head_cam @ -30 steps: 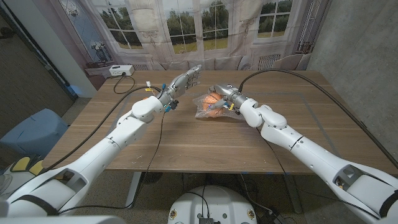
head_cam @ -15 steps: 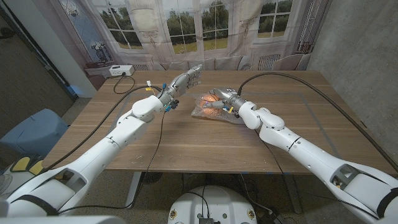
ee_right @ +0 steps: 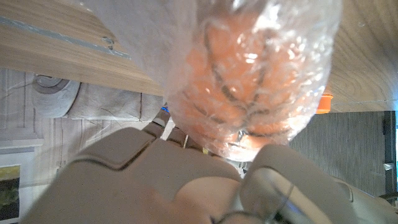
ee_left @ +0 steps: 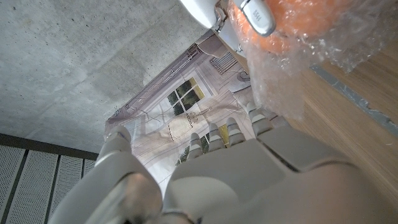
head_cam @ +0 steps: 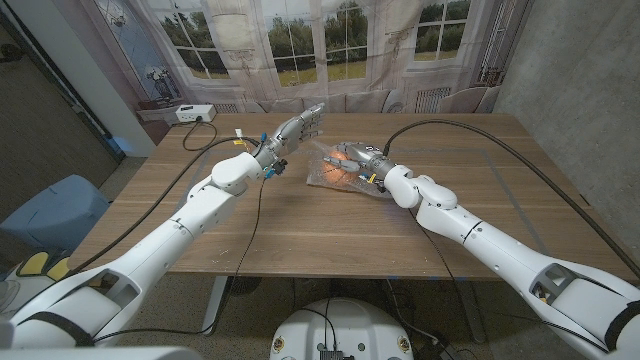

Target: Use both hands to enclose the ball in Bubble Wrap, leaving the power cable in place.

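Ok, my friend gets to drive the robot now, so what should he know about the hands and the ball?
Left hand: open, fingers spread, raised beside the ball, holding nothing.
Right hand: on the bubble wrap, open, resting over the ball.
The orange ball sits mid-table, with wrap over it, as the right wrist view shows; loose wrap lies on the table in front.
A black power cable runs from a white box at the far left corner; nothing touches it.
Done: ball partly covered.
Left: bring the left hand in and close the wrap all round, I think.
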